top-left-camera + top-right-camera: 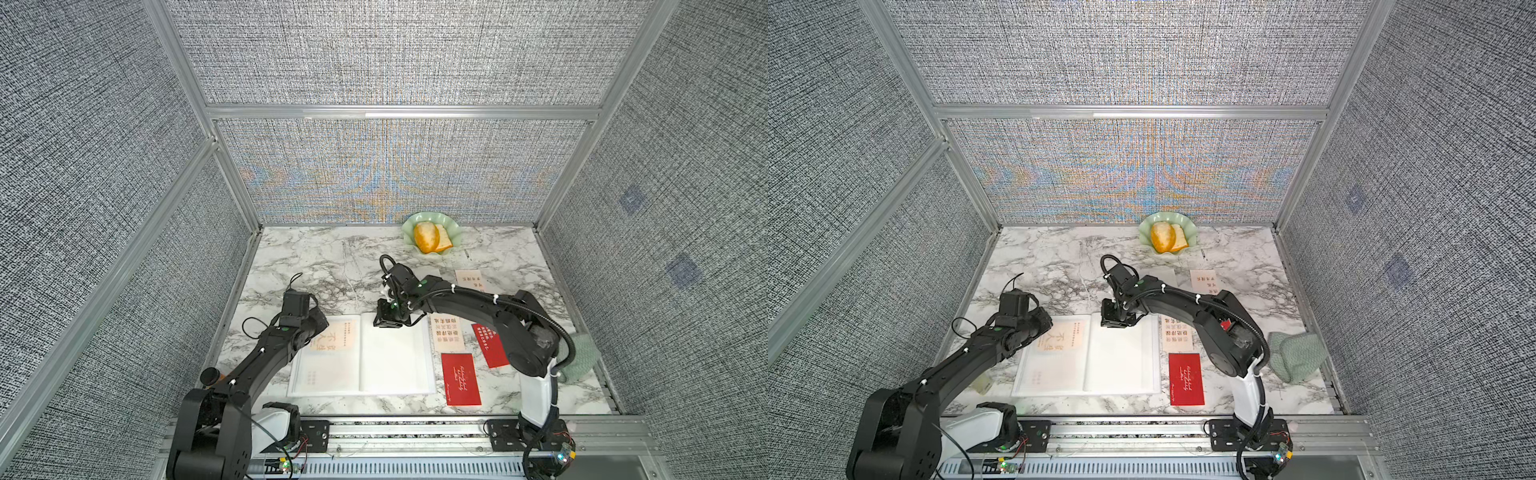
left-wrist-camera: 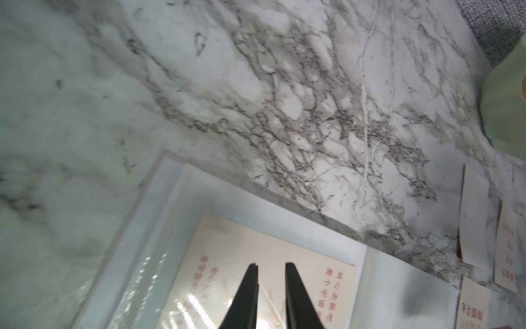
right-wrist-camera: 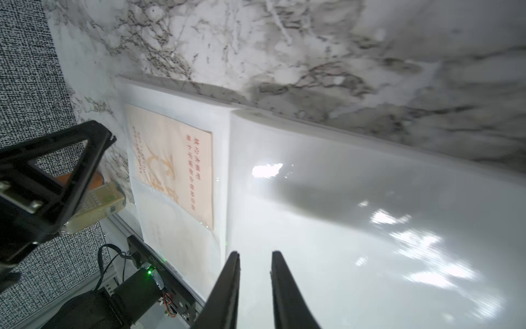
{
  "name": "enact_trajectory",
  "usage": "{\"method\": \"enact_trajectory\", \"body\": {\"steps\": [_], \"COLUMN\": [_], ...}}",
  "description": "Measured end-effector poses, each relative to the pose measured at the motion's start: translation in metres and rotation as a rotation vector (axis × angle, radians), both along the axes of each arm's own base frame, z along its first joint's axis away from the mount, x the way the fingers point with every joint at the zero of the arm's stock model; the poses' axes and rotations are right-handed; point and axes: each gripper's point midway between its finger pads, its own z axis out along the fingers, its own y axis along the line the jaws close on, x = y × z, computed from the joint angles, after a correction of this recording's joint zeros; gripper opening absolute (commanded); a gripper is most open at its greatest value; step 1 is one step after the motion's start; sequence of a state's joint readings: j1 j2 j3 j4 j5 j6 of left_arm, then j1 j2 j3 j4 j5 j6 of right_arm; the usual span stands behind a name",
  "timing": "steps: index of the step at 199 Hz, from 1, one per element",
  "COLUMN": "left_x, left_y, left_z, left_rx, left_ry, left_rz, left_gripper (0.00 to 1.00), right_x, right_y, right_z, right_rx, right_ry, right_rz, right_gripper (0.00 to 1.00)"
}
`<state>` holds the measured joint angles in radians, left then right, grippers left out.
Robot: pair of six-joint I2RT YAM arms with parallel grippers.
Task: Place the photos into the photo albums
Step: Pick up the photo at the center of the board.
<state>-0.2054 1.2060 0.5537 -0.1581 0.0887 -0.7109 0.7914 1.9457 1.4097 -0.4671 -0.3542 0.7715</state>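
Grey woven panels wall in a marble-patterned bench, and the photo album lies open on it near the front edge. A cream photo with red-brown characters sits under the clear sleeve of the album's left page. The left jaws hang just above it, slightly apart with nothing between them. The right jaws are over the far edge of the blank right page, also a little apart and empty. Just beside the album's right edge lie another cream photo and a red photo. A second red photo shows partly under the right arm. A further cream photo lies farther back, near a green dish.
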Motion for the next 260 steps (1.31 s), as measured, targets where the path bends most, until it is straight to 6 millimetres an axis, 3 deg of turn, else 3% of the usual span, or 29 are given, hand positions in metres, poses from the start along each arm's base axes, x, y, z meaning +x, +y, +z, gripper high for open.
{"method": "enact_trajectory", "body": {"steps": [32, 64, 86, 133, 196, 234, 260], "left_x": [0.02, 0.04, 0.056, 0.094, 0.125, 0.129, 0.127], "left_y": [-0.047, -0.101, -0.137, -0.187, -0.252, -0.284, -0.295], "left_z": [0.026, 0.037, 0.033, 0.023, 0.003, -0.01, -0.019], "left_rx": [-0.014, -0.017, -0.025, -0.035, -0.065, -0.072, -0.068], "left_ry": [-0.057, -0.069, -0.06, -0.048, -0.022, 0.001, 0.022], "left_rz": [-0.15, -0.295, -0.378, -0.464, -0.578, -0.636, -0.659], "left_gripper": [0.22, 0.22, 0.22, 0.21, 0.2, 0.2, 0.19], "right_x": [0.004, 0.016, 0.033, 0.071, 0.112, 0.126, 0.133], "right_y": [-0.051, -0.109, -0.143, -0.198, -0.234, -0.237, -0.236], "right_z": [0.004, 0.002, 0.002, -0.005, -0.009, -0.017, -0.022], "right_rx": [-0.051, -0.099, -0.129, -0.204, -0.243, -0.238, -0.239], "right_ry": [-0.036, -0.053, -0.074, -0.093, -0.102, -0.085, -0.077], "right_rz": [-0.069, -0.168, -0.235, -0.336, -0.403, -0.402, -0.394], "right_gripper": [0.24, 0.24, 0.24, 0.24, 0.23, 0.24, 0.24]}}
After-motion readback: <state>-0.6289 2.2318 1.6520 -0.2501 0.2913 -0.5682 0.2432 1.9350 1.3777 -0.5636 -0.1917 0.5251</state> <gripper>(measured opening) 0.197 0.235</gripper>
